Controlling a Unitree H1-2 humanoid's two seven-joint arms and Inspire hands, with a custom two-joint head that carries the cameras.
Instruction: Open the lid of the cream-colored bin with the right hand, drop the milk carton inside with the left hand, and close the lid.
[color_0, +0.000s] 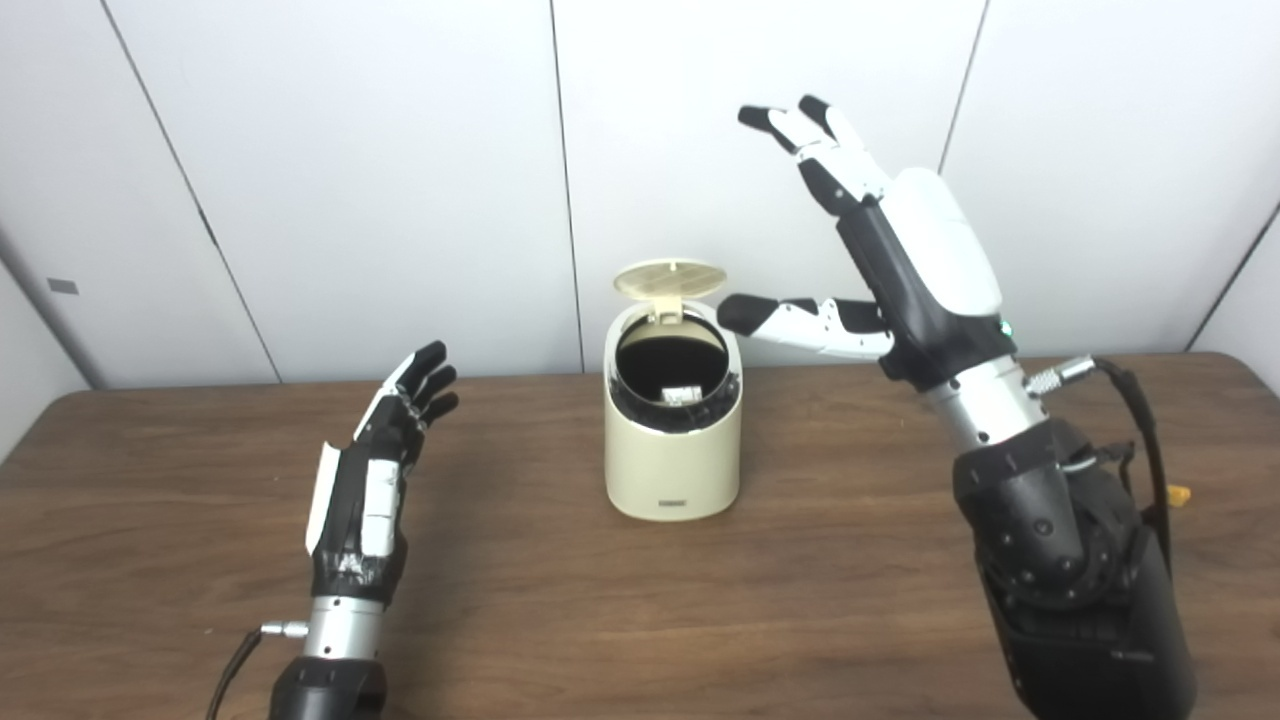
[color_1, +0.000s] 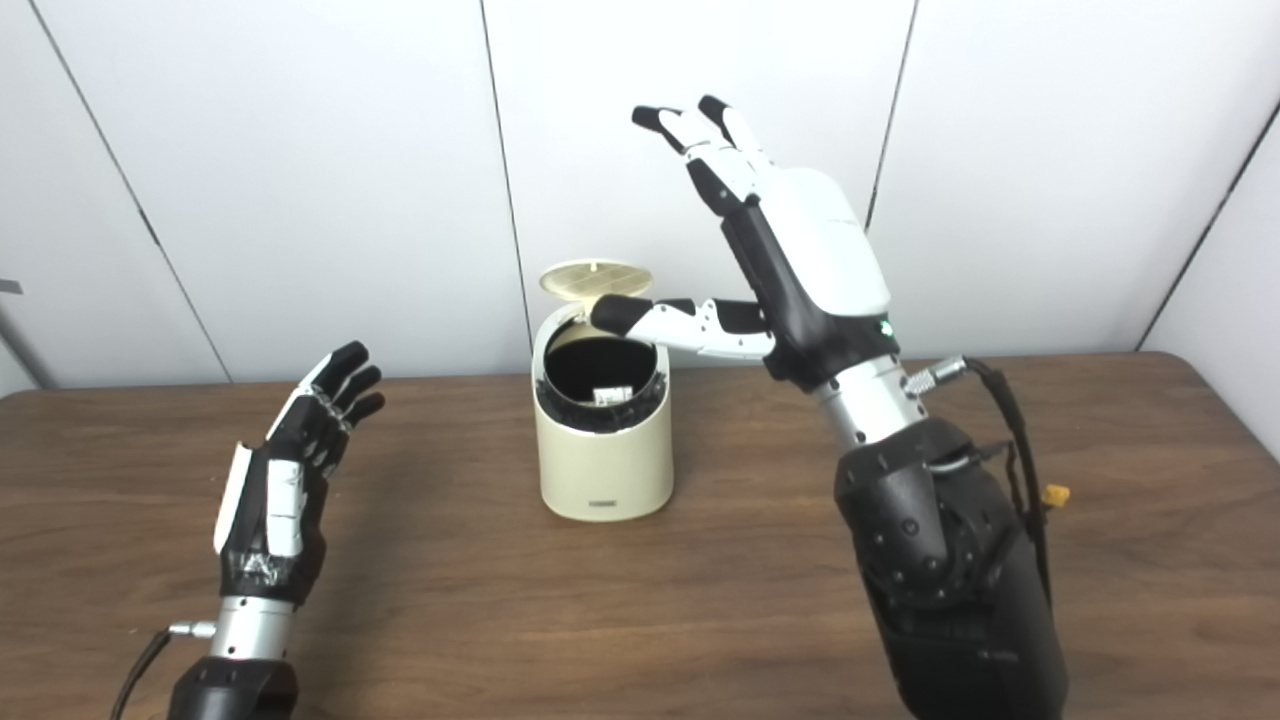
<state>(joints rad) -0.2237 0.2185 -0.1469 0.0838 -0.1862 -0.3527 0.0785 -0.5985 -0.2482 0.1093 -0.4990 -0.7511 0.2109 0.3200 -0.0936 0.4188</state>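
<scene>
On the brown wooden desk (color_0: 520, 600), the cream-colored round bin (color_0: 672, 470) stands lid (color_0: 670, 279) up, carton (color_0: 682, 394) apparently inside; both hands, left hand (color_0: 375, 480) and right hand (color_0: 900, 260), are spread and empty. The right hand should press the lid down gently.

— Is the lid (color_1: 595, 277) up?
— Yes, the cream bin (color_1: 603, 455) stands open, something pale lying inside.
— The hands?
— The right hand (color_1: 790, 270) is raised beside it with fingers spread; the left hand (color_1: 285, 480) is empty.
</scene>
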